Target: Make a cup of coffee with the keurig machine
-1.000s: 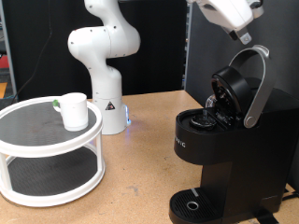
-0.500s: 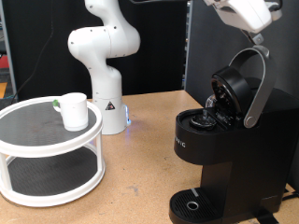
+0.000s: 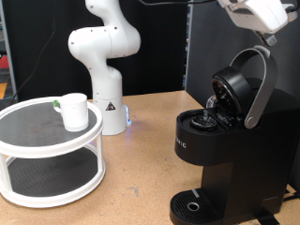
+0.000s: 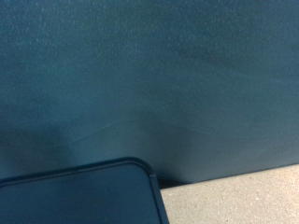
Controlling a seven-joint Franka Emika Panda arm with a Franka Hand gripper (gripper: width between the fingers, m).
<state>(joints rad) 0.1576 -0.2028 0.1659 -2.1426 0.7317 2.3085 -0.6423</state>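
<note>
The keurig machine stands at the exterior view's right with its top lid hinged open and the silver-grey handle band raised. The brew chamber looks dark inside, and I cannot tell what it holds. The white cup stands on the top tier of a round white stand at the left. My gripper hangs at the top right edge, above the raised handle and apart from it. Its fingers are mostly cut off. The wrist view shows no fingers, mostly a dark blue panel.
The white robot arm base stands at the back centre on the tan table. A dark wall panel rises behind the machine. The round drip base sits at the machine's foot.
My gripper has moved to the exterior view's right and slightly down, away from the open lid. The cup and the machine have not moved.
</note>
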